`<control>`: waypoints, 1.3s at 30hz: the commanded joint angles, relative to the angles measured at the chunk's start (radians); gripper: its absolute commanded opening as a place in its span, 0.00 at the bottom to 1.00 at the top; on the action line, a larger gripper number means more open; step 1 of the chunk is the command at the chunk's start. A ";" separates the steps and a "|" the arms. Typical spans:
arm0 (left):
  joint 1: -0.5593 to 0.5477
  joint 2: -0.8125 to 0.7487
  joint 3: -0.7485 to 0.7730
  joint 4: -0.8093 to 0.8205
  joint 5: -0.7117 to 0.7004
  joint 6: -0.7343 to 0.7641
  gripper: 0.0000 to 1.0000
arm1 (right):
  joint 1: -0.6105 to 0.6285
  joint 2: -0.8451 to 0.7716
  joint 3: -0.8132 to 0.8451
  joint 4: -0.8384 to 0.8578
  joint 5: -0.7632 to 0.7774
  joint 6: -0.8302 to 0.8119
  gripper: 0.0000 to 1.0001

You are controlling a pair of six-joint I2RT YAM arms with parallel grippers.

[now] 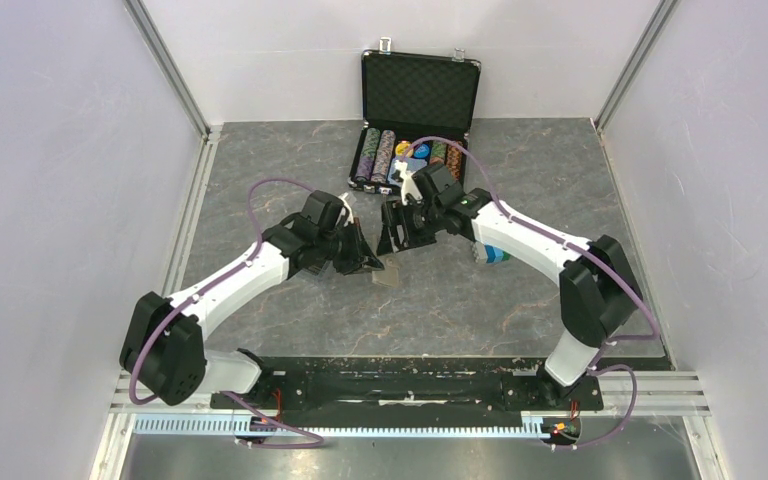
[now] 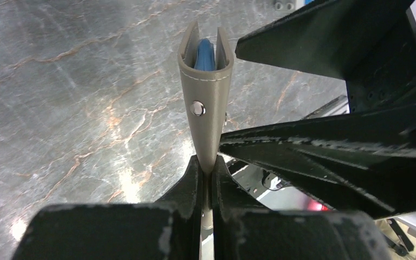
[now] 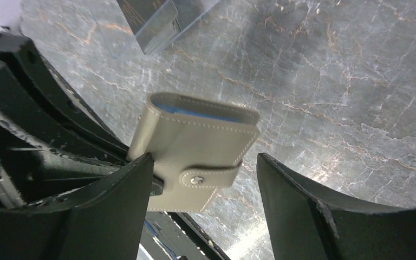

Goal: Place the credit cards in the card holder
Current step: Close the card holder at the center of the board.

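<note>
Card holder [image 3: 195, 143] sat clamped edge-on in the left gripper [image 2: 206, 172], probably steadied so the right gripper [image 3: 204, 162], spread wide just beside it, could reach its snap strap [image 3: 211, 177].

From above, we see only a corner of the small flat khaki-grey folding card holder [image 1: 388, 276]. The rest is hidden beneath the black two-finger left gripper [image 1: 368, 262]. In the left wrist view its lower end is lost between the fingers [image 2: 187, 189], and we cannot tell what its blue-lined pocket holds. A dark, clear-edged box [image 3: 158, 19] is cut off by the top edge of the right wrist view.
</note>
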 commanded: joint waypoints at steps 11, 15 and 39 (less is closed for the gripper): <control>-0.005 0.006 0.060 -0.022 -0.055 0.034 0.02 | 0.109 0.112 0.116 -0.194 0.224 -0.097 0.55; -0.005 -0.005 0.059 -0.019 -0.082 0.025 0.02 | 0.110 0.125 0.119 -0.225 0.263 -0.110 0.46; -0.006 -0.100 -0.056 0.160 -0.068 -0.038 0.02 | -0.050 -0.066 0.020 -0.257 0.292 -0.141 0.46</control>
